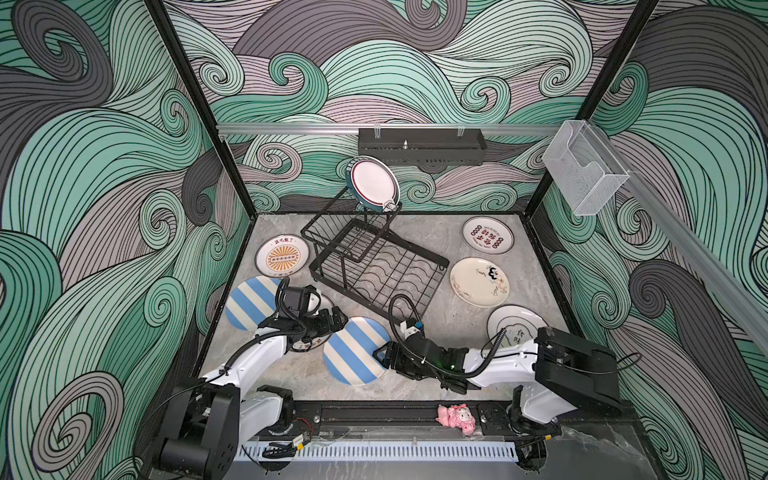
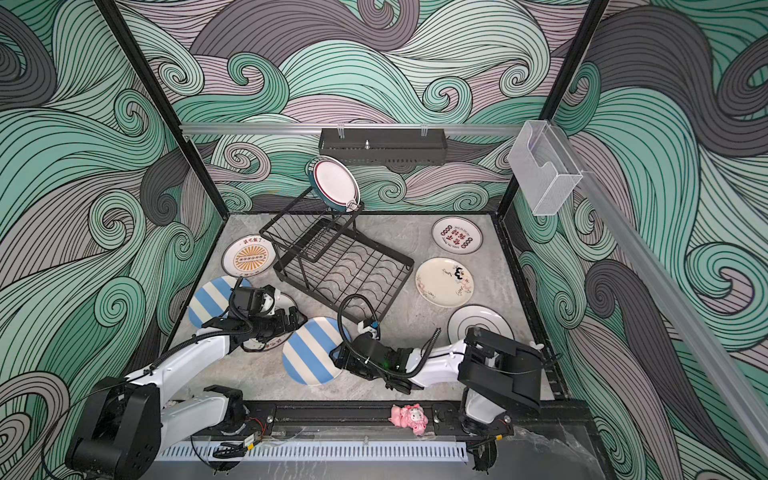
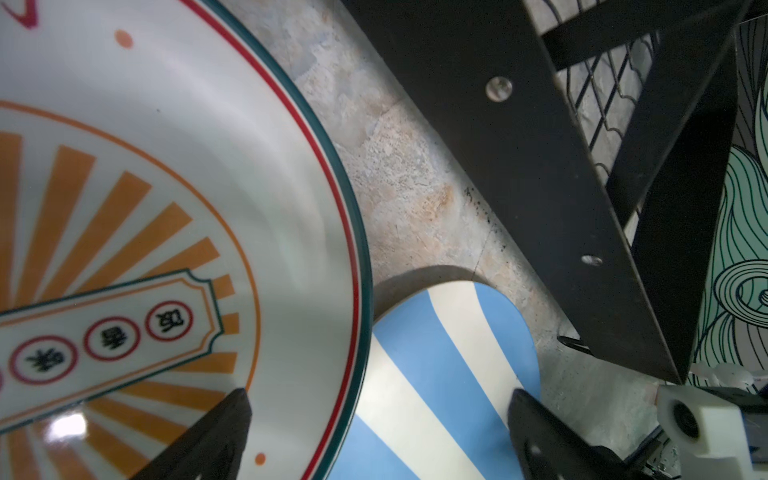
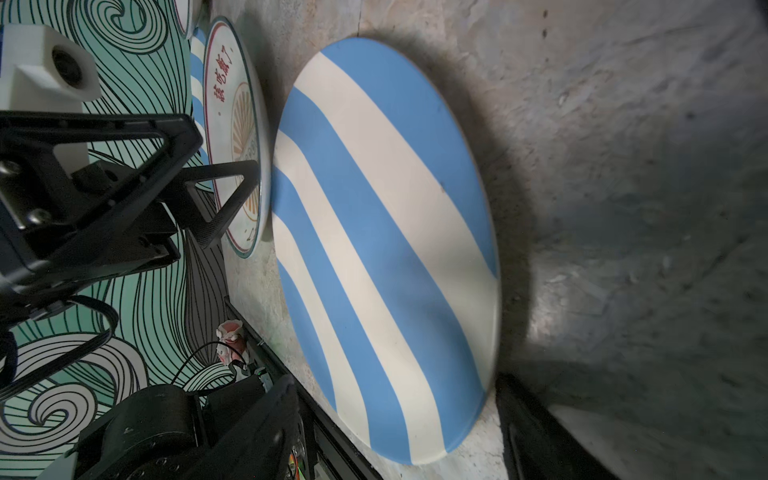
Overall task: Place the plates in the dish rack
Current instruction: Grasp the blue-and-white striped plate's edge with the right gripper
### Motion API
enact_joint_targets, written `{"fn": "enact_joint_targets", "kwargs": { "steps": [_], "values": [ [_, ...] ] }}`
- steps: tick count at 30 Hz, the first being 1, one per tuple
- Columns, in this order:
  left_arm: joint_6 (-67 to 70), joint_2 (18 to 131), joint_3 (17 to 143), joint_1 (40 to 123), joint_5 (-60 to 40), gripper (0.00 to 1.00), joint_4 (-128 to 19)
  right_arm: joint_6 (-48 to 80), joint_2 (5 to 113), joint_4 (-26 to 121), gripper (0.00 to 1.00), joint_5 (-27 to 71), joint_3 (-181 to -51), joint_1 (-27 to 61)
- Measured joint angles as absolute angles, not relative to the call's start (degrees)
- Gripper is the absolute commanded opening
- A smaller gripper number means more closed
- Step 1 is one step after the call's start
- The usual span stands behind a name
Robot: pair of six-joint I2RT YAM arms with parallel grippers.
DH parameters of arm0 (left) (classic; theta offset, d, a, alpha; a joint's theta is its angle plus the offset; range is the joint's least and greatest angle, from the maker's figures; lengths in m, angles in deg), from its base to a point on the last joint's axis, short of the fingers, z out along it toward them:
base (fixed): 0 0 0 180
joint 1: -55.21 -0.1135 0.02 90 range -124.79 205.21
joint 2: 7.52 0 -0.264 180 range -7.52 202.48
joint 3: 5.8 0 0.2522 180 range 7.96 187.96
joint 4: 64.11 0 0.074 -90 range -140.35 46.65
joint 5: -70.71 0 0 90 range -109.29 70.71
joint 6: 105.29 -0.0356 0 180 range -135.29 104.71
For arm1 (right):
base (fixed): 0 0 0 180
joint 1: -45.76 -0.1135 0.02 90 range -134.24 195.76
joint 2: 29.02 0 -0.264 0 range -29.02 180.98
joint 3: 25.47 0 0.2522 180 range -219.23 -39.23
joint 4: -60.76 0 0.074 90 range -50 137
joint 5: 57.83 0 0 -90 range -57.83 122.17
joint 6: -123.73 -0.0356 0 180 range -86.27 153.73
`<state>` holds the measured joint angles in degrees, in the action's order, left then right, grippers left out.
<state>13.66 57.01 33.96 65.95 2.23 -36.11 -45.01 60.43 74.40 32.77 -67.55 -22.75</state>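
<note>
The black wire dish rack (image 1: 376,270) stands mid-table with a green-rimmed plate (image 1: 374,183) upright in its raised basket. A blue-and-cream striped plate (image 1: 353,353) (image 4: 386,232) lies flat near the front. My right gripper (image 1: 380,355) (image 4: 397,392) is open, its jaws on either side of that plate's near rim. My left gripper (image 1: 337,321) (image 3: 379,399) is open, one finger over an orange sunburst plate (image 3: 166,232), the other over the striped plate's far edge (image 3: 440,374). Other plates lie flat: striped (image 1: 247,305), sunburst (image 1: 282,255), red-lettered (image 1: 487,235), doodled (image 1: 480,281), flower-outline (image 1: 513,324).
A black perforated tray (image 1: 422,145) hangs on the back rail and a clear plastic box (image 1: 584,174) on the right rail. A pink toy (image 1: 456,417) sits on the front rail. Patterned walls close in the table on three sides.
</note>
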Motion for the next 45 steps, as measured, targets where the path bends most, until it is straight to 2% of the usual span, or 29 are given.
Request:
{"fn": "enact_joint_targets", "kwargs": {
  "steps": [7,17,27,34,40,45],
  "values": [
    [13.66,57.32,33.96,66.60,2.60,0.99,-36.11,-46.10,61.98,76.98,0.63,32.09,-67.57,-22.75],
    [13.46,58.17,33.98,67.57,2.89,0.99,-36.81,-47.52,64.37,81.48,0.33,32.16,-66.61,-22.79],
    [13.22,58.39,33.98,68.13,2.91,0.99,-37.51,-50.12,64.83,81.65,0.08,33.03,-64.80,-22.68],
    [13.20,58.36,33.98,68.13,2.84,0.99,-37.66,-50.43,62.31,83.40,0.00,34.19,-64.84,-22.70],
    [13.24,58.32,33.98,68.13,2.82,0.99,-37.62,-49.62,61.13,81.78,0.00,34.50,-64.82,-22.83],
    [13.68,57.99,33.98,68.16,2.91,0.99,-37.42,-47.48,55.45,74.40,0.00,35.35,-64.80,-23.25]
  ]
}}
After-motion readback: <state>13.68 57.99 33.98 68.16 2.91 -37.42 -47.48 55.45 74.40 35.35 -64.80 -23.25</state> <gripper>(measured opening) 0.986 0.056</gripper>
